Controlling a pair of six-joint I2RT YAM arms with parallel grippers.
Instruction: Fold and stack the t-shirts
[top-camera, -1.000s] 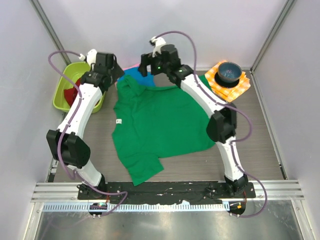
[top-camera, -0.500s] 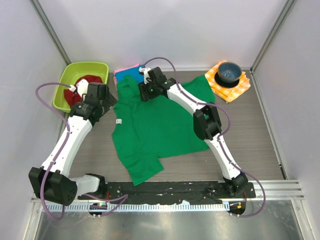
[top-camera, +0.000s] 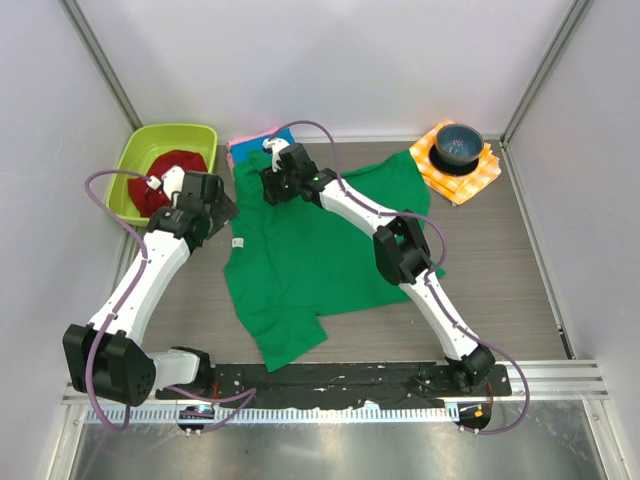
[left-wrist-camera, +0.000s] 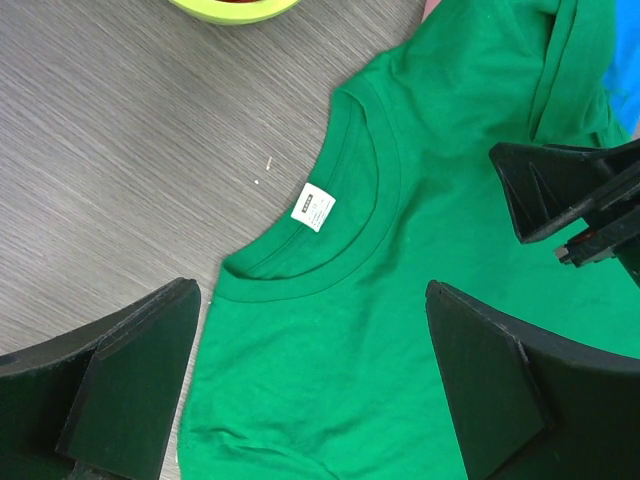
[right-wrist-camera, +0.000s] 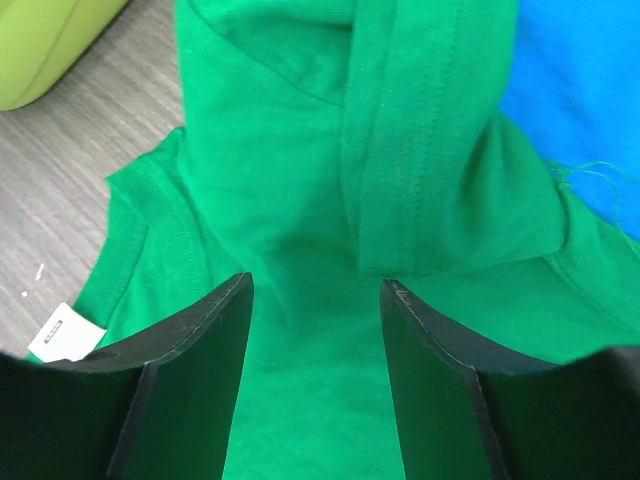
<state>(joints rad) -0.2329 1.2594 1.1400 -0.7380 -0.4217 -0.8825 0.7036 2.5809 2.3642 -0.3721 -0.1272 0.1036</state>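
The large bright green short-sleeved t-shirt (top-camera: 320, 250) lies spread on the grey wood-grain surface (top-camera: 520, 270), its collar end nearest the lime-green plastic tub (top-camera: 180, 129). I judge this step to be gripping that tub-side edge for a fold. To do it well, I'd first flatten the doubled-over sleeve band (right-wrist-camera: 420, 150). Then I'd pinch green cloth only, keeping clear of the blue soft-cloth t-shirt (right-wrist-camera: 580, 90) beside it, and lift both ends level.

My right end effector (right-wrist-camera: 315, 283) is spread, hovering just short of that band without gripping it. Its arm stretches diagonally across the shirt toward the tub. My left end effector (left-wrist-camera: 310, 290) is spread wide, holding nothing, above the collar and its white neck label (left-wrist-camera: 313, 207). Its arm reaches up along the tub side.
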